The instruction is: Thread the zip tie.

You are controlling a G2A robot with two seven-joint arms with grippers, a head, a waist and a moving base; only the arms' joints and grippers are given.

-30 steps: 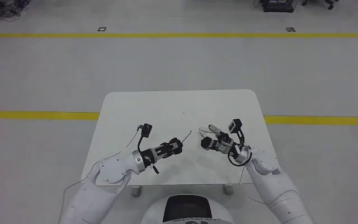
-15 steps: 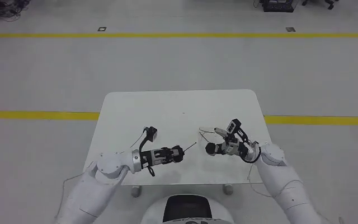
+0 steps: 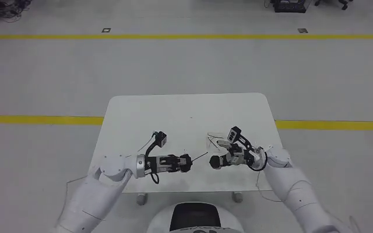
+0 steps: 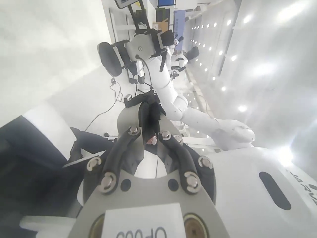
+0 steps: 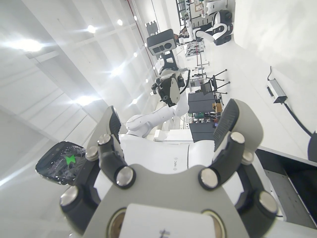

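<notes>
Held well above the near left part of the white rectangular desk (image 3: 175,110), the left arm (image 3: 119,172) is bent at the elbow so that its forearm points across the robot's front toward the other arm. The left gripper (image 3: 187,162) sits at the end of it, turned sideways, over the near middle of the desk. Its fingers (image 4: 144,116) are pressed together, and in the top view they are clamped on one end of the thin black plastic zip tie (image 3: 199,157). The zip tie juts out of the fingertips as a straight strip, slanting slightly away from the robot, with its free tip pointing at the right gripper (image 3: 214,152). That tip is just beside the right gripper, level with the gap between its two fingers. Whether it touches either finger I cannot tell. The right gripper faces the left one at almost the same depth on the desk, and its fingers (image 5: 224,122) stand wide apart. Behind it the right arm (image 3: 282,166) mirrors the left. Its forearm is well above the near right part of the desk, the elbow is out toward the robot's right, and the wrist is aimed inward.
</notes>
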